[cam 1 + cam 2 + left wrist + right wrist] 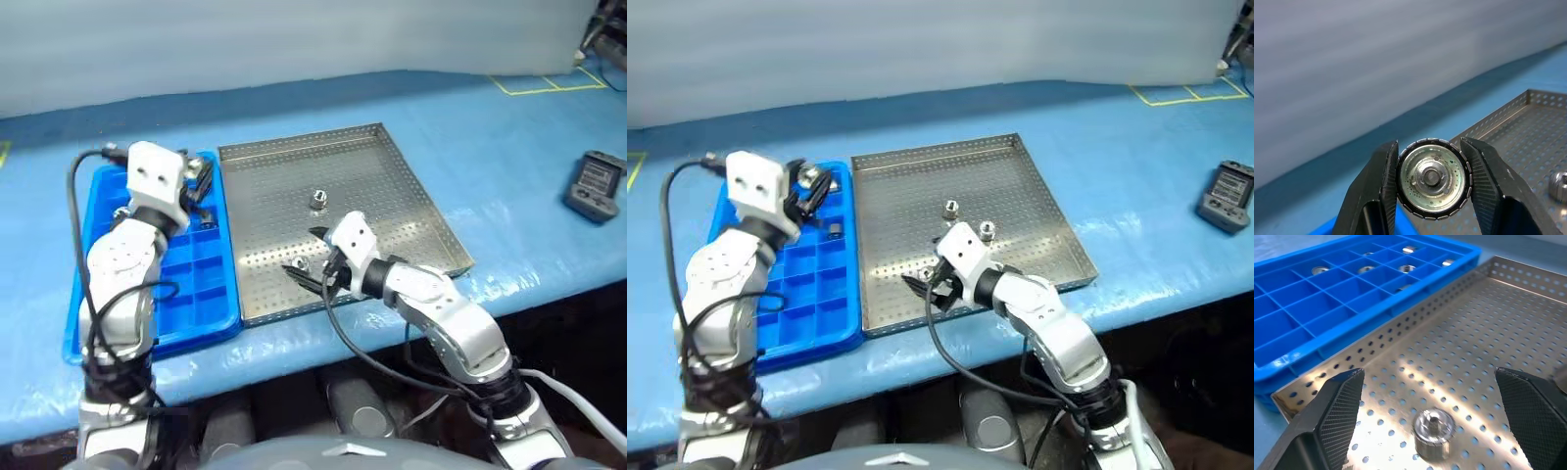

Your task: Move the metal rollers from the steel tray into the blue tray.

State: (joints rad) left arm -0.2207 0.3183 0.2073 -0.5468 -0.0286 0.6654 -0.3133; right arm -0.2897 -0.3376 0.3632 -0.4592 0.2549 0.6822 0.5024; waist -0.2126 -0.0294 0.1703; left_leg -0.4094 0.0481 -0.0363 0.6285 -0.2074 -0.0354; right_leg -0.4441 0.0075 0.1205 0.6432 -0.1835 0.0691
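I have two pickups running at once here. My left gripper [1432, 183] is clamped on one roller [1433, 177], which sits squarely between the two black fingers with its flat face turned toward the wrist camera; from the head views that gripper hangs above the far end of the blue tray [211, 294], so I judge this roller to be in transit and close to its drop. Several compartments at that far end already hold rollers, as the right wrist view shows, while the nearer cells look bare. My right gripper [1430, 423] is spread wide and holds nothing; it is low over the near part of the steel tray [392, 176], with a loose roller [1433, 433] standing upright on the perforated floor between its fingers but touching neither. Another roller [317, 199] rests near the middle of the steel tray, and the right eye view shows one more just beside the right wrist. For the next move, I think the left side needs lining up over a free compartment and lowering before I let go, since the cells are small. On the right, I would settle the fingers evenly around the upright roller and then close, or it may skid.
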